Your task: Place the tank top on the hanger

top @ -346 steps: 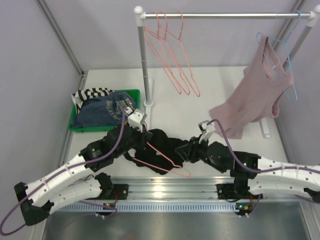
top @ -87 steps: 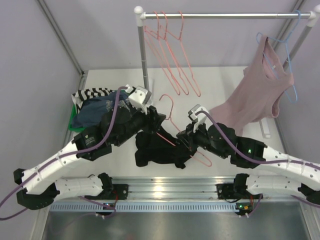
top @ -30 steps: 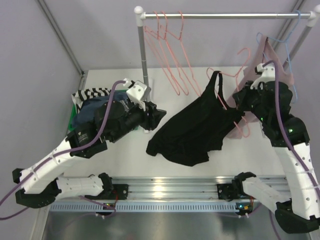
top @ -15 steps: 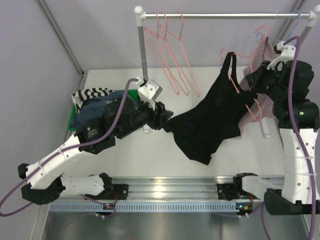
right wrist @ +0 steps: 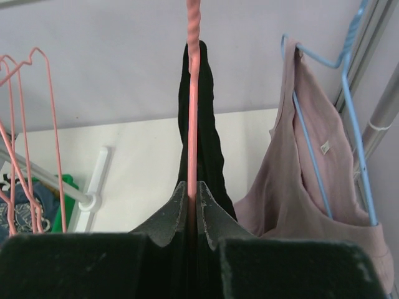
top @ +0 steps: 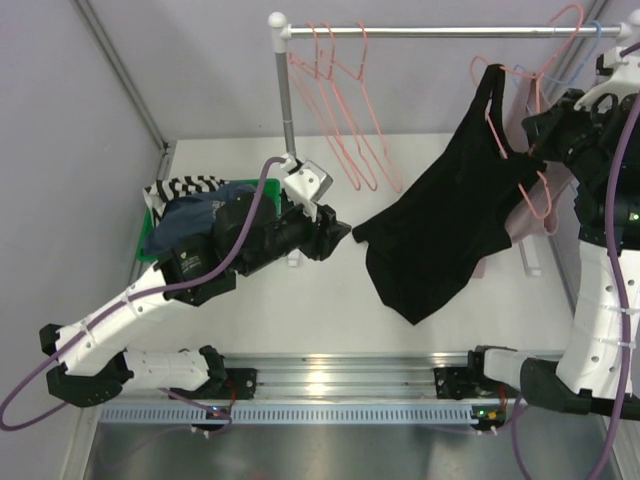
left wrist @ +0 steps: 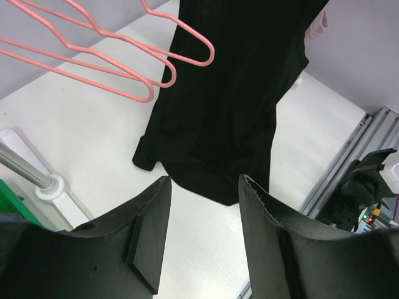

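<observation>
Two claws: right claw (right wrist: 192, 194) is clamping the hanger (right wrist: 192, 93), which is carrying the tank top (top: 440, 230) above the desk (top: 320, 305); left claw (left wrist: 202, 190) is hanging half open, empty.

Overhead overview, wrist close-ups, tank top (top: 440, 225) shared

Your tank top (top: 440, 230) hangs on the hanger (right wrist: 193, 93), right of the spare hangers (top: 345, 120), in front of another top (right wrist: 299, 187).

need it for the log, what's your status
Left gripper open, empty. Right gripper shut on hanger, tank top hanging from it, near rail. Pink top on blue hanger close alongside.
</observation>
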